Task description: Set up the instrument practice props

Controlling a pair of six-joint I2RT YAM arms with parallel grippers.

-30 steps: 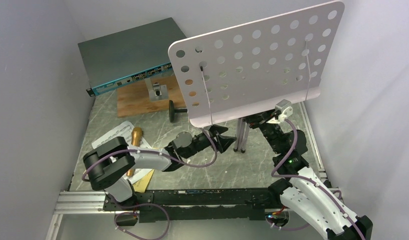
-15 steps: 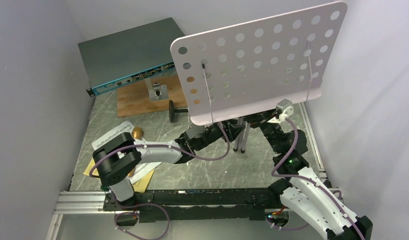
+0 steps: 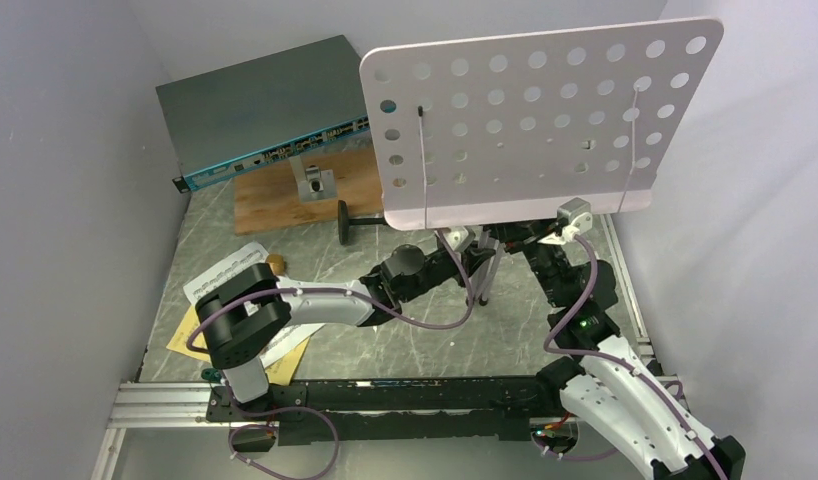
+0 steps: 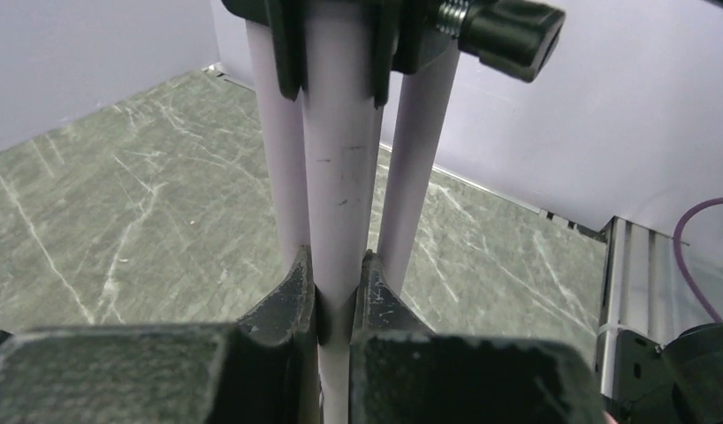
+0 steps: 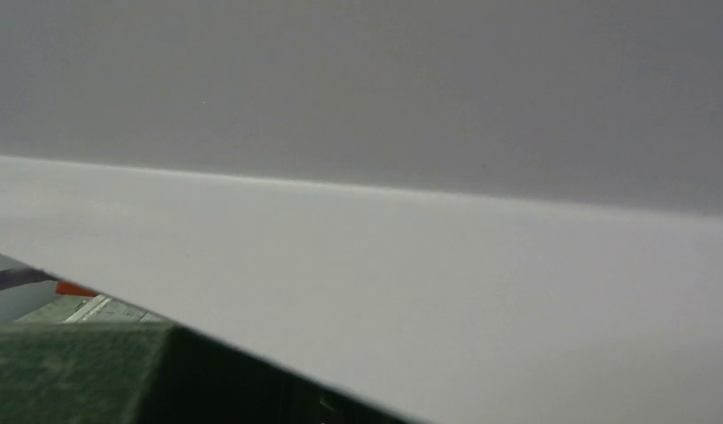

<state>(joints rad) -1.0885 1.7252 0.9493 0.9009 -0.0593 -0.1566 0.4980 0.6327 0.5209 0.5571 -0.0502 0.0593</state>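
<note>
The pale lilac music stand (image 3: 535,120) stands upright at the right, its three legs (image 3: 488,275) folded together. My left gripper (image 3: 472,262) reaches in from the left. In the left wrist view it (image 4: 338,291) is shut on the middle tube (image 4: 338,159), pads pressed on both sides. My right gripper (image 3: 520,238) sits under the perforated desk, its fingers hidden, holding the stand up. The desk (image 5: 429,265) fills the right wrist view. The gold microphone (image 3: 275,264) peeks out beside the music sheets (image 3: 220,275). The black mic stand (image 3: 347,222) lies behind.
A grey network switch (image 3: 255,110) with a blue front rests at the back left. In front of it lies a wooden board (image 3: 275,195) with a metal block (image 3: 315,183). White walls close in on both sides. A rail (image 4: 636,265) runs along the right edge.
My left gripper has moved right to the stand's folded legs and shut on the middle tube. The stand's desk has swung rightward and more level. My right arm has stayed put.
</note>
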